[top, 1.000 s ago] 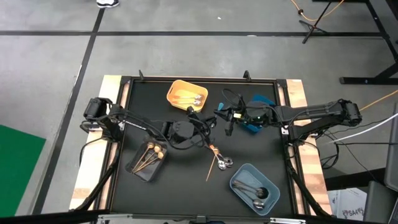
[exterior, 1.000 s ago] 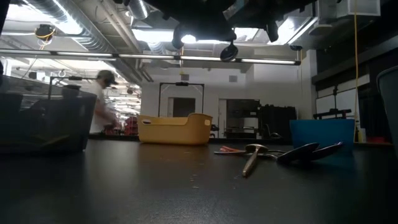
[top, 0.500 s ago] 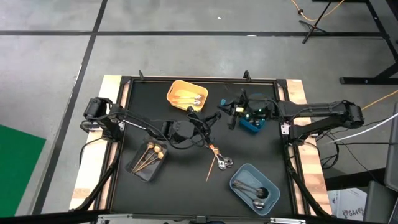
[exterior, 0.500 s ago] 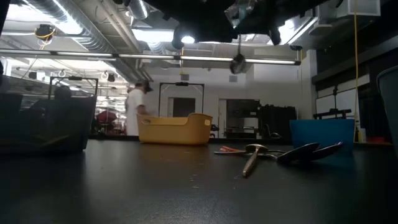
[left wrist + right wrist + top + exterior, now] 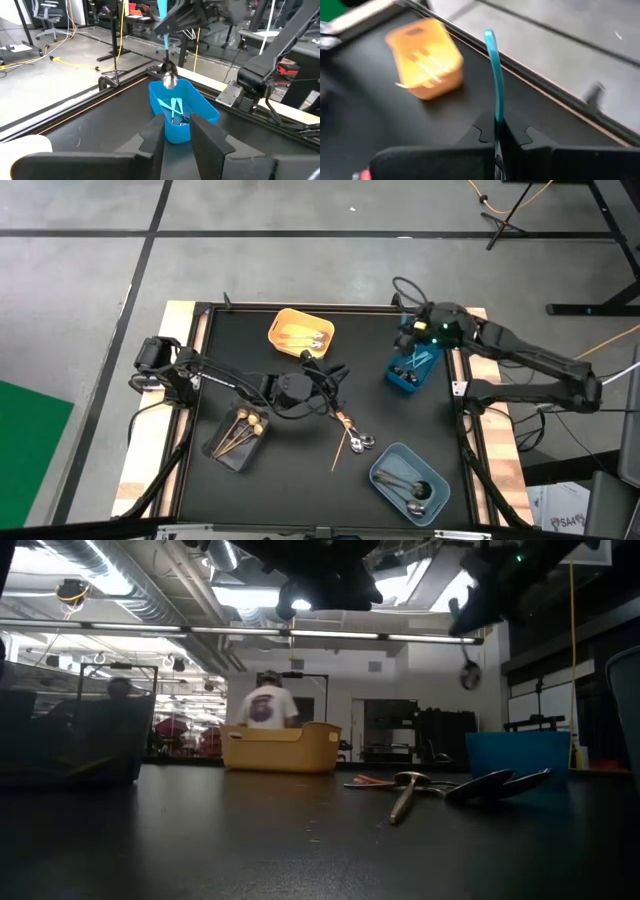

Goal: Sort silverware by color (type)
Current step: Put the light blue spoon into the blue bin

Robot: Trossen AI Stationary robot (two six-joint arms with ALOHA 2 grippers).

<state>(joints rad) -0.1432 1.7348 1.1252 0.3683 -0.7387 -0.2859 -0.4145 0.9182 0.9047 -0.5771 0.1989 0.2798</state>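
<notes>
My right gripper (image 5: 418,332) is shut on a light-blue-handled spoon (image 5: 169,75) above the blue bin (image 5: 410,372), near the table's far right corner. That bin holds other light-blue utensils (image 5: 175,107). In the low view the spoon's bowl (image 5: 468,677) hangs high over the table. My left gripper (image 5: 335,373) is open and hovers over the middle of the table, touching nothing. Just nearer lie loose orange-handled and silver spoons (image 5: 355,438), flat on the black mat. My right gripper pinches the spoon's light-blue handle (image 5: 496,112) between its two fingers. The handle's free end (image 5: 490,37) sticks out past the fingertips. The spoon is lifted clear and hangs upright, bowl (image 5: 170,80) down, over the blue bin.
The yellow bin (image 5: 300,332) with gold pieces stands at the far middle. A clear bin (image 5: 238,437) with bronze pieces sits near left, and a grey-blue bin (image 5: 408,483) with silver spoons near right. Beyond the table a person (image 5: 266,705) shows behind the yellow bin.
My right gripper has carried the spoon from the table's middle toward the far right corner and upward, turning as it went. It now stands over the blue bin, the spoon swung along with it. My left gripper has kept still.
</notes>
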